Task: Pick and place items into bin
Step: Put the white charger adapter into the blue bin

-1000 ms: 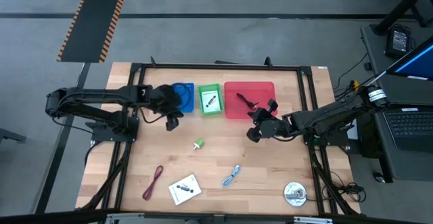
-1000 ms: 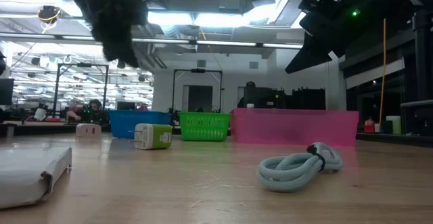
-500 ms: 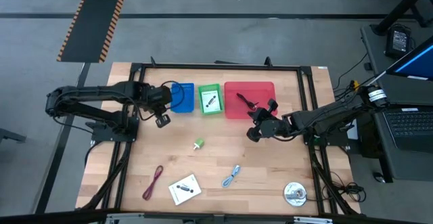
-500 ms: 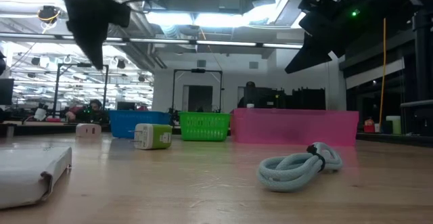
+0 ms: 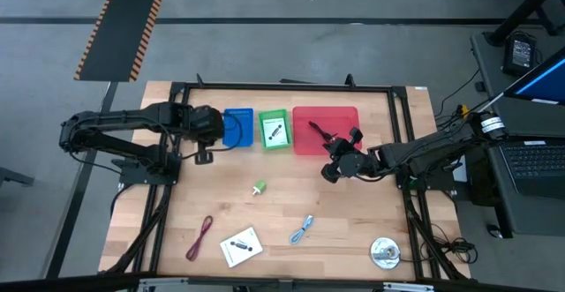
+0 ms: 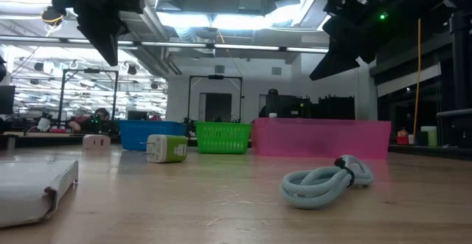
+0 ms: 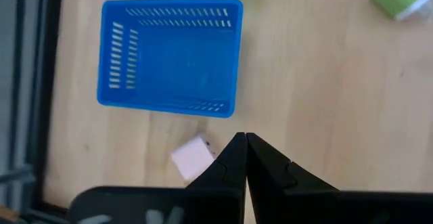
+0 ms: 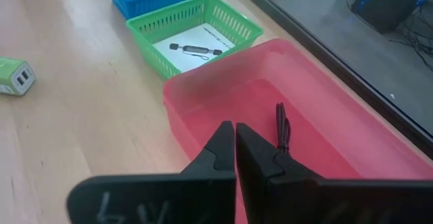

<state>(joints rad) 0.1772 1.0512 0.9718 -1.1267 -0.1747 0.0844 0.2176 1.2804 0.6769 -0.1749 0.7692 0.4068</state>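
Note:
My left gripper (image 5: 207,153) hangs shut above the table just left of the empty blue bin (image 7: 169,55); a small white cube (image 7: 191,158) lies below it. My right gripper (image 8: 235,132) is shut, raised over the near wall of the red bin (image 8: 203,95), which holds a thin dark cable (image 8: 281,129). A white packet lies in the green bin (image 5: 274,129). On the table lie a green-white piece (image 5: 259,188), a maroon cable loop (image 5: 201,236), a white packet (image 5: 241,246) and a light-blue cable loop (image 5: 303,229).
The three bins stand in a row near the table's far edge. A round silver item (image 5: 384,253) sits by the near right corner. A dark metal frame (image 5: 168,195) runs around the table. Bare wood (image 5: 353,213) lies between the bins and the near items.
My left gripper has drawn back from over the blue bin toward the table's left edge and risen, staying shut. The right gripper has barely shifted. Nothing on the table has moved.

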